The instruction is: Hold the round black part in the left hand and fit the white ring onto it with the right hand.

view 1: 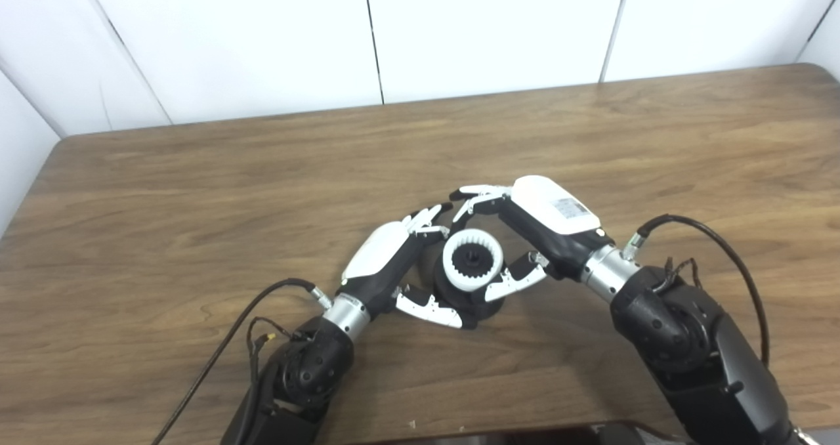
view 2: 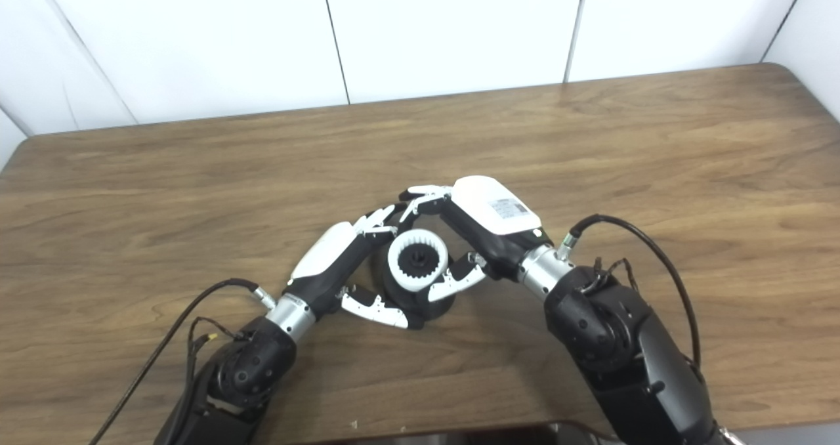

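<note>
The round black part (view 1: pixel 459 297) stands on the wooden table near the middle front. My left hand (view 1: pixel 384 258) wraps it from the left, thumb (view 1: pixel 430 308) across its front. The white toothed ring (view 1: pixel 472 259) sits on top of the black part, around its central black hub. My right hand (view 1: pixel 535 225) comes in from the right, fingers (view 1: pixel 479 195) curled over the ring's far side and thumb (view 1: pixel 518 279) at its near right edge. The same shows in the right eye view: ring (view 2: pixel 418 260), left hand (view 2: pixel 331 251), right hand (view 2: pixel 489 218).
The wooden table (view 1: pixel 197 202) stretches out to all sides, with its far edge against white wall panels (view 1: pixel 459 31). Black cables (view 1: pixel 722 248) loop from both wrists. A dark object (view 1: pixel 525 435) shows at the bottom edge.
</note>
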You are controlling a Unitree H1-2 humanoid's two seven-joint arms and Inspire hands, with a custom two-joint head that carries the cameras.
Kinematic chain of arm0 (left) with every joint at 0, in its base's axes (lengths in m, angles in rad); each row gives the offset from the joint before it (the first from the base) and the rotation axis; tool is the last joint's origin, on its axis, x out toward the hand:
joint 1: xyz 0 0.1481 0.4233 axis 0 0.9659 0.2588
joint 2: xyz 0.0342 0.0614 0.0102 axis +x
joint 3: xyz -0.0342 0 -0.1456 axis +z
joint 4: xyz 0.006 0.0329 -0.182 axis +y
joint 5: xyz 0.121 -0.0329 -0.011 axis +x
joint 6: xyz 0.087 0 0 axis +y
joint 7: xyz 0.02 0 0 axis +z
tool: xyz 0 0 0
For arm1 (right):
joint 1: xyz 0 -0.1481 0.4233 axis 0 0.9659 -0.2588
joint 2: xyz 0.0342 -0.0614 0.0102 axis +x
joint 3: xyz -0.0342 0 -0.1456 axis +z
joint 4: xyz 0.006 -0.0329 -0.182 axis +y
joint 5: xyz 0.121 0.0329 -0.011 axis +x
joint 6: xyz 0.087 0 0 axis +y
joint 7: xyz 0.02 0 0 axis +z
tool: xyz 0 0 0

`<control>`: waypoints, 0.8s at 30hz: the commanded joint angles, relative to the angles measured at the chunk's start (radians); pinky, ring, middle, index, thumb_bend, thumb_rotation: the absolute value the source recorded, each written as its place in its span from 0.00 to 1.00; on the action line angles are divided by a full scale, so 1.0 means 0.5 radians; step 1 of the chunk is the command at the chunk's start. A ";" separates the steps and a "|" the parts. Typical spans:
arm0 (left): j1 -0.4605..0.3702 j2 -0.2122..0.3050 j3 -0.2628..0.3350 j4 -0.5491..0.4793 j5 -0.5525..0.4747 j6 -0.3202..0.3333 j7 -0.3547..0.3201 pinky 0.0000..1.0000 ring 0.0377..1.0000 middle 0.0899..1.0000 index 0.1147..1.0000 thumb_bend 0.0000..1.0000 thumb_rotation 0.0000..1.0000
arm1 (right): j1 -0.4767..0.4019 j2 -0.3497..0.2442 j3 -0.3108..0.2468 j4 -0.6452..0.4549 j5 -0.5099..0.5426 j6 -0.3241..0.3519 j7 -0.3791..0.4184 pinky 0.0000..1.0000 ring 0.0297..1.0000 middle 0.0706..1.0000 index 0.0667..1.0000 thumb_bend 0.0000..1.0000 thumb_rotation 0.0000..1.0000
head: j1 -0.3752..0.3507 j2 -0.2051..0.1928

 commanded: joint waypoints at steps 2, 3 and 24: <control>-0.060 -0.006 0.020 -0.069 -0.014 0.013 0.007 1.00 1.00 1.00 0.57 0.97 0.36 | -0.034 -0.030 0.012 -0.081 -0.033 0.021 0.075 0.81 0.86 0.90 0.76 0.94 0.45 | 0.000 0.004; -0.061 -0.005 0.020 -0.068 -0.018 0.006 0.008 1.00 1.00 1.00 0.57 0.97 0.37 | -0.034 -0.032 0.015 -0.085 -0.043 0.032 0.092 0.81 0.87 0.90 0.77 0.96 0.47 | 0.000 0.004; -0.060 -0.009 0.026 -0.072 -0.026 0.020 0.007 1.00 1.00 1.00 0.57 0.97 0.33 | 0.025 0.062 -0.167 -0.081 0.288 0.096 0.086 0.74 0.84 0.89 0.86 0.98 0.52 | 0.003 0.001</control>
